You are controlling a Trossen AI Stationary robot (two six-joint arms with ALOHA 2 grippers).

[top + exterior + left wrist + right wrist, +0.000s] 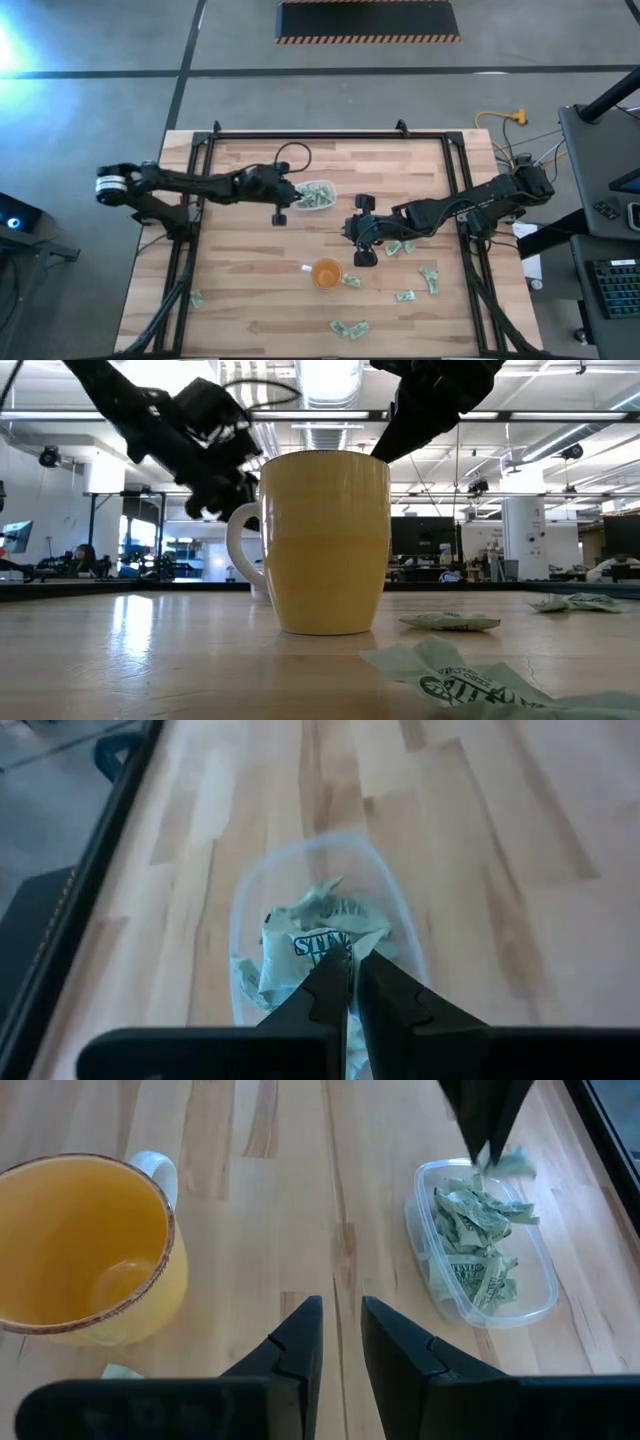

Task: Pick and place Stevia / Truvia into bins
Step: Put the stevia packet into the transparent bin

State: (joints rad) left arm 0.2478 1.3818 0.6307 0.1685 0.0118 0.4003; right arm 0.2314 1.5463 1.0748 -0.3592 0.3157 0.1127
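The clear bin (331, 186) stands at the table's middle back with several crumpled Stevia sachets (470, 1245) inside. My left gripper (302, 196) hangs right over the bin, shut, and a green sachet (511, 1162) dangles at its tip (350, 963). My right gripper (341, 1335) hovers well above the table between the bin (545, 1298) and the orange cup (75, 1240); its fingers stand a little apart around bare wood. In the high view it (347, 232) is just above the cup (326, 272). Loose sachets (405, 296) lie scattered at the front right.
More sachets (450, 621) lie at the front edge (350, 327), the front left (197, 298) and beside the cup. A black frame (200, 160) rims the table. In the low view the cup (325, 540) fills the middle.
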